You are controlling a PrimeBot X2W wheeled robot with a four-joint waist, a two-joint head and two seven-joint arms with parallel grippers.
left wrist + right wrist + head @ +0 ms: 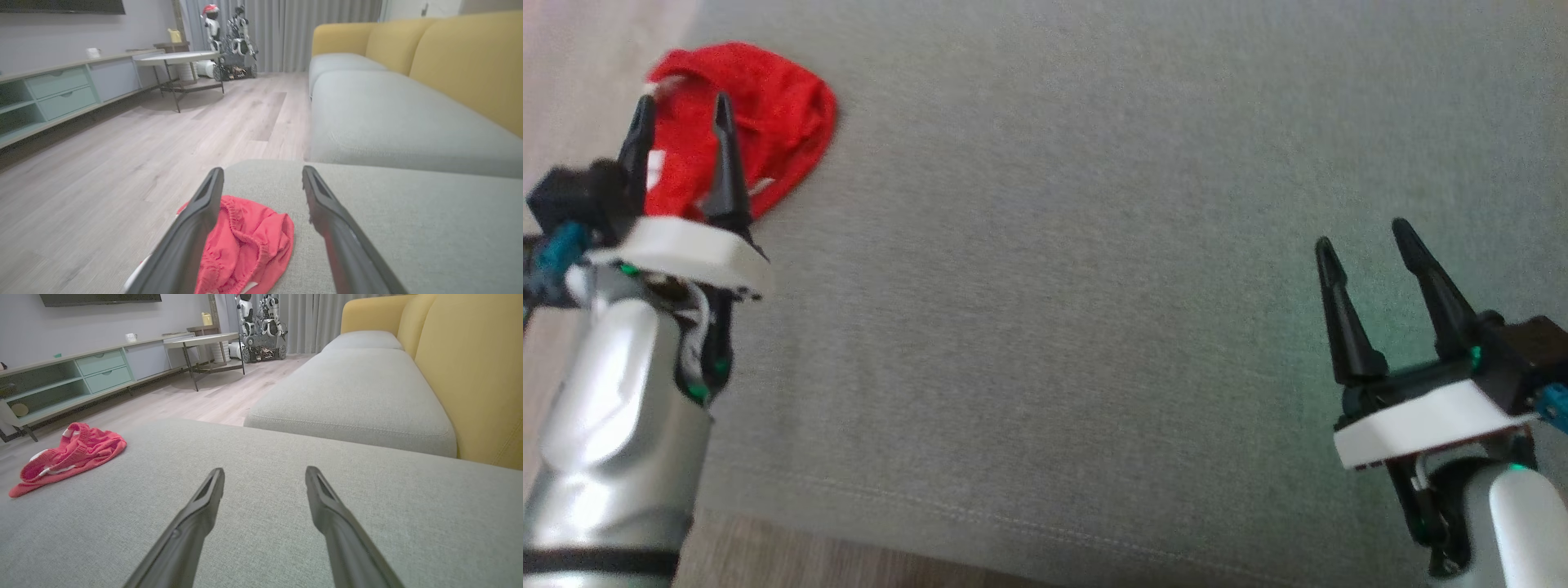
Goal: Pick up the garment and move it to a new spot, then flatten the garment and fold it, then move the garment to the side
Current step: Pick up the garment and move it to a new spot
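1. My left claw is standing wide apart, holding nothing, just over the garment; whether it is touching the cloth I cannot tell.
2. My right claw is also gaping empty, well apart from it.
3. The red garment is lying crumpled at the left corner of the grey cushion, beside the floor.

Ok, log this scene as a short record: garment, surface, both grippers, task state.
garment: red garment, crumpled, unfolded
surface: grey seat cushion; garment lies near its left edge
left gripper: left gripper open, pointed at the garment, nothing gripped
right gripper: right gripper open, empty, over bare cushion, well apart from the garment
task state: garment not yet picked up
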